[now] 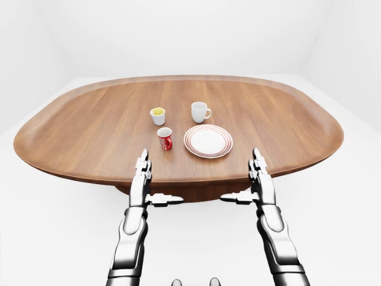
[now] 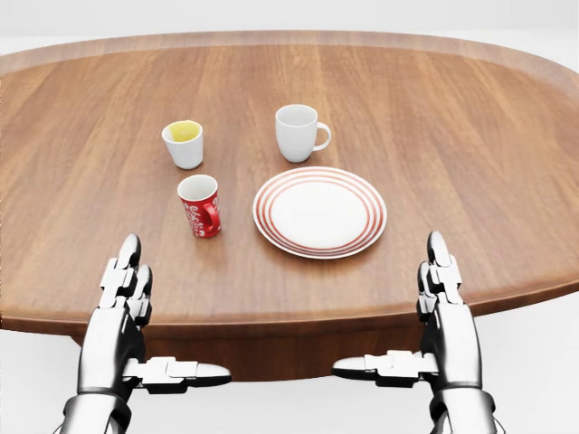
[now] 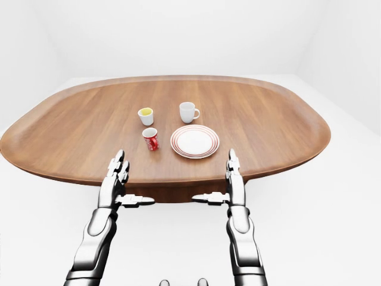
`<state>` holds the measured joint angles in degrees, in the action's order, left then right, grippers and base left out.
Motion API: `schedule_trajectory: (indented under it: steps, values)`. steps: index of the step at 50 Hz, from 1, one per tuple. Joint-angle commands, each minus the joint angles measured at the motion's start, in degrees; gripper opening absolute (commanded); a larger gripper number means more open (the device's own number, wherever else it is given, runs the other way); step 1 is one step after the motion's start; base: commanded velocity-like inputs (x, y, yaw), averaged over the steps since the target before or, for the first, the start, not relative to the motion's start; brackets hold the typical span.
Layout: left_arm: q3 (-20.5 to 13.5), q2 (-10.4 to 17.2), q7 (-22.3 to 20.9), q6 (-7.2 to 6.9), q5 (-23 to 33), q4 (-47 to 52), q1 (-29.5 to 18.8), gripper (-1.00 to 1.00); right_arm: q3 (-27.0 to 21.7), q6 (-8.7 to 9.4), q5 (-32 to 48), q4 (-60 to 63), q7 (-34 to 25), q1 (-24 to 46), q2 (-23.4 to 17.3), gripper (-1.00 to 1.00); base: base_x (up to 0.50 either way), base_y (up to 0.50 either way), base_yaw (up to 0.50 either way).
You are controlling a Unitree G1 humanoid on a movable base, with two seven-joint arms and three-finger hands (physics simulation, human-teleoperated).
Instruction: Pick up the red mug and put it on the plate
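The red mug (image 2: pixel 200 205) with white lettering stands upright on the wooden table (image 2: pixel 434 127), just left of the white plate (image 2: pixel 319 212) with red rings. Neither touches the other. My left hand (image 2: pixel 149 312) hovers at the table's near edge, below and left of the mug, fingers stretched out and thumb pointing right, holding nothing. At the lower right of the head view my right hand (image 2: pixel 421 312) mirrors it below the plate, open and empty.
A white cup with yellow inside (image 2: pixel 184 144) stands above the red mug. A plain white mug (image 2: pixel 298 133) stands above the plate. The oval table's rim (image 1: pixel 178 179) runs just under my fingertips, with white floor (image 1: pixel 53 238) around.
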<state>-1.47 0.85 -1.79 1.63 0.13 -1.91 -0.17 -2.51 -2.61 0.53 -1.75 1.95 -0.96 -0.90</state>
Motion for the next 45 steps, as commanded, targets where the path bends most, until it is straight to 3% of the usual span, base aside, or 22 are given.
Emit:
schedule_trajectory:
  steps: [1,28,45]
  values:
    - [0.0,0.0,0.1,0.22,0.2,-0.3,-0.1,1.00,-0.1,-0.45,0.4,-0.3,0.1,0.0,-0.1,1.00,0.00,0.24,0.00]
    - [0.0,0.0,0.3,0.23,0.3,-0.6,-0.2,1.00,-0.2,-1.55,0.2,-2.1,-0.1,0.8,-0.2,1.00,0.00,0.25,0.00]
    - [-0.1,0.0,0.2,-0.03,-0.1,-0.7,-0.3,1.00,-0.6,-0.71,-0.6,-3.0,0.5,1.4,-0.2,1.00,0.00,0.18,0.00]
